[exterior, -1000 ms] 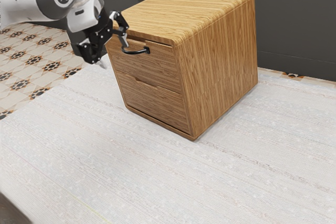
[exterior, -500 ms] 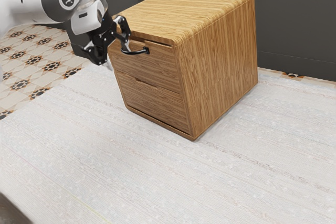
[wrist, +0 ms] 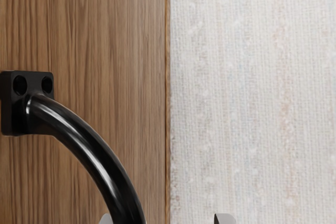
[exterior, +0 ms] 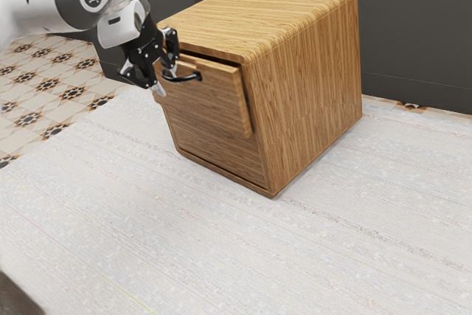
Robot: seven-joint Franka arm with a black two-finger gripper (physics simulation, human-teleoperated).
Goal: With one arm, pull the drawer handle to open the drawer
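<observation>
A bamboo-coloured cabinet stands on the pale floor with two drawers on its face. The top drawer is slid out a little from the cabinet body. Its curved black handle sits at the drawer's upper end. My black gripper is at that handle, open, with the bar between its fingers. In the wrist view the handle arcs from its black mount down past one fingertip, with a wide gap to the other. The drawer front lies behind it.
The lower drawer is flush with the cabinet. Pale textured floor spreads in front and to the exterior view's right. Patterned tiles lie at the exterior view's left, and a dark wall rises behind the cabinet.
The top drawer has slid out from flush to slightly open. My gripper moved with the handle toward the exterior view's left, away from the cabinet.
</observation>
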